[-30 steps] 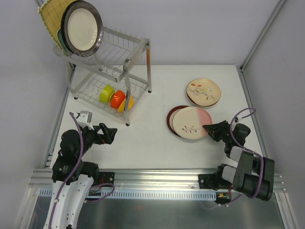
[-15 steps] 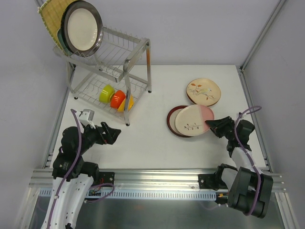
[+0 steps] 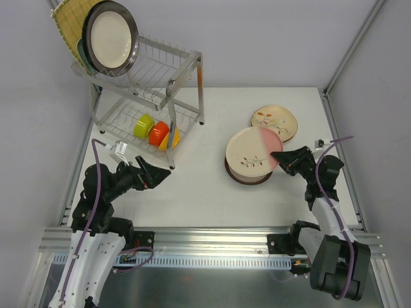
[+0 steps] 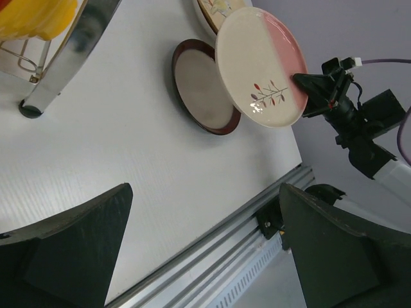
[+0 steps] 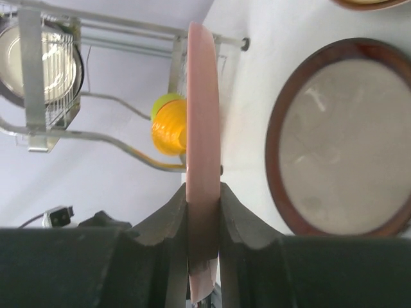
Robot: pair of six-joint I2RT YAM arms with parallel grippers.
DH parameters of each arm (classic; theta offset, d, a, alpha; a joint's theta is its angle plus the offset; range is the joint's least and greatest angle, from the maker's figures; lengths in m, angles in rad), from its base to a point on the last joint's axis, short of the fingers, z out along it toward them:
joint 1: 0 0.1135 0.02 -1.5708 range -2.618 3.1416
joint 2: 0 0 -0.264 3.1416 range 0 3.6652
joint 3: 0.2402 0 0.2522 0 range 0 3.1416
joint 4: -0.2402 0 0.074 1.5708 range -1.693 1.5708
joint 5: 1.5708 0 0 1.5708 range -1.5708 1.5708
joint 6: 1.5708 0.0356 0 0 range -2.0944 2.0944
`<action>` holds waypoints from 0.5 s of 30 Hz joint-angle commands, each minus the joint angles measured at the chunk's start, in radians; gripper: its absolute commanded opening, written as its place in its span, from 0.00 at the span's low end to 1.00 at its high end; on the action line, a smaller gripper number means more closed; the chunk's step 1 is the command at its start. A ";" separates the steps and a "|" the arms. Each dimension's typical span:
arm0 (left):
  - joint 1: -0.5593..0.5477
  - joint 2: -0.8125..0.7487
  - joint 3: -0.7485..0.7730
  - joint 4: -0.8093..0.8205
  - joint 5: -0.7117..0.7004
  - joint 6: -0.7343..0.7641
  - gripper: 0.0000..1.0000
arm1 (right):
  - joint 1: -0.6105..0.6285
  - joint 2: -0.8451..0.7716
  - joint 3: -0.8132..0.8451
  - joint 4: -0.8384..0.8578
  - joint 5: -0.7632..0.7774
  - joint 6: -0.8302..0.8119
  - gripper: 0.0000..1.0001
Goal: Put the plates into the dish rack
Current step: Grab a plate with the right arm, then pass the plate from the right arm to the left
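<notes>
Your right gripper (image 3: 279, 156) pinches the pink-and-cream plate (image 3: 252, 153) at its pink rim. The plate is tilted and held off the table above the brown-rimmed plate (image 3: 247, 178), which is half hidden in the top view. The right wrist view shows the held plate edge-on only, face unseen. It also overlaps an edge of the floral plate (image 3: 277, 120). Your left gripper (image 4: 205, 192) is spread and empty, near a leg of the dish rack (image 3: 183, 70). On the rack's top tier, the teal plate (image 3: 79, 50) is mostly hidden behind the round plate (image 3: 110, 38).

A robot lab bench: bare white table (image 3: 212, 192) walled by grey panels (image 3: 270, 38), edged with an aluminium rail (image 3: 212, 239).
</notes>
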 commanded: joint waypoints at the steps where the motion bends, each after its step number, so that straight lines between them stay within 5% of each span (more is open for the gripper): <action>1: -0.037 0.028 0.029 0.101 0.011 -0.101 0.99 | 0.043 -0.035 0.068 0.272 -0.106 0.137 0.00; 15: -0.341 0.174 0.022 0.302 -0.320 -0.205 0.99 | 0.265 0.138 0.062 0.766 -0.082 0.401 0.01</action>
